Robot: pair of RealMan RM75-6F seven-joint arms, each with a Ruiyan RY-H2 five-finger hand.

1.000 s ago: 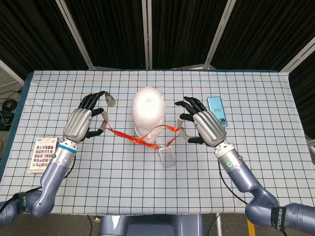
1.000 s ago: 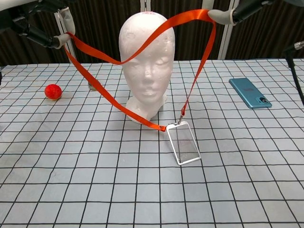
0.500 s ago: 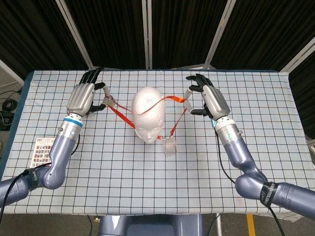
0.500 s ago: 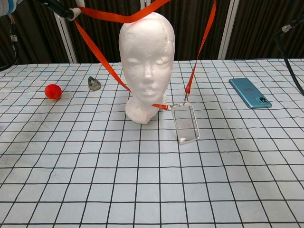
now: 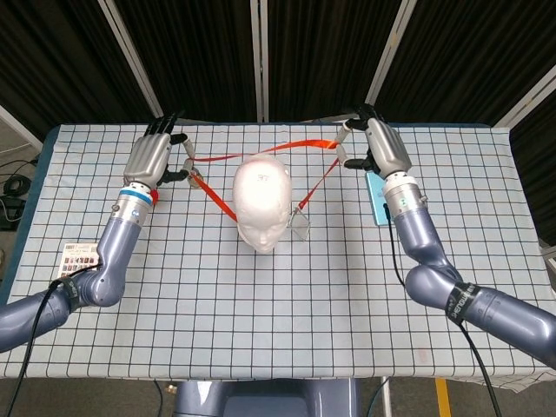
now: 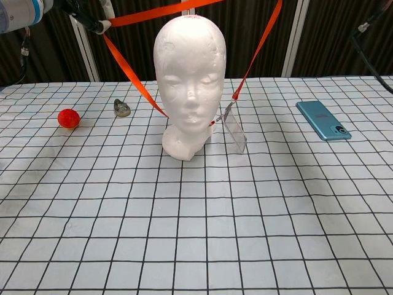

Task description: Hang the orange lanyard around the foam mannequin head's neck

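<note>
The white foam mannequin head (image 5: 262, 201) (image 6: 189, 80) stands upright mid-table, facing me. The orange lanyard (image 5: 261, 149) (image 6: 132, 77) is stretched wide between my hands. Its rear strand runs behind the crown and its front strands slope down to the neck. The clear badge holder (image 5: 301, 223) (image 6: 234, 132) hangs tilted beside the neck. My left hand (image 5: 156, 156) (image 6: 83, 13) pinches the strap left of the head. My right hand (image 5: 378, 148) pinches it on the right, above the chest view's top edge.
A teal phone (image 6: 322, 120) (image 5: 380, 198) lies right of the head, partly under my right forearm. A red ball (image 6: 69, 118) and a small grey object (image 6: 121, 109) sit at the left. A card booklet (image 5: 74, 261) lies near the left edge.
Both hands moved further toward the table's back, carrying the rear strand off the crown to behind the head. The badge holder rose and swung in against the neck.
</note>
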